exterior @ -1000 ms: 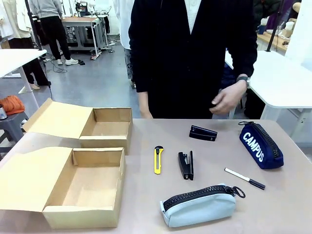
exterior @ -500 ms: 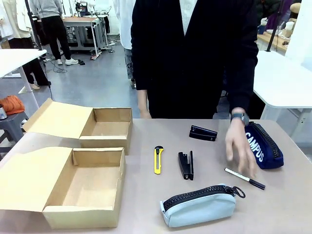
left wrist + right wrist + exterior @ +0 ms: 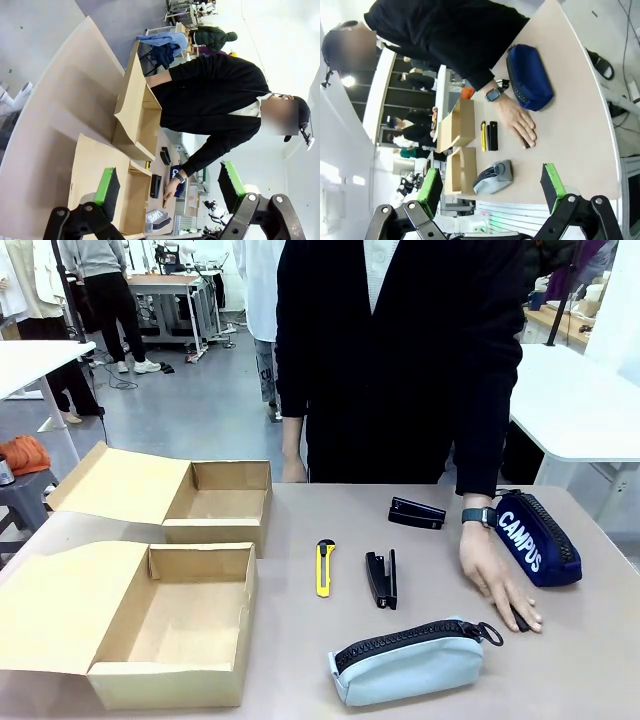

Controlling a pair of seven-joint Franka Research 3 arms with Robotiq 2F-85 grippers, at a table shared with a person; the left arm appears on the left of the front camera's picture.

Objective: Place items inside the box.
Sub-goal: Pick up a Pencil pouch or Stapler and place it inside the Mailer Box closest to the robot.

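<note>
Person's palm [image 3: 495,570] covering marker [image 3: 521,620], just beside navy pouch [image 3: 537,538].

Table [image 3: 290,640] with boxes [image 3: 175,680], pouches [image 3: 410,668], stapler [image 3: 381,578], knife [image 3: 324,568]

White "CAMPUS" on navy blue zip pouch [image 3: 540,540], seemingly printed.

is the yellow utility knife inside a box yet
No, the yellow utility knife lies on the table, right of the near box.
</note>
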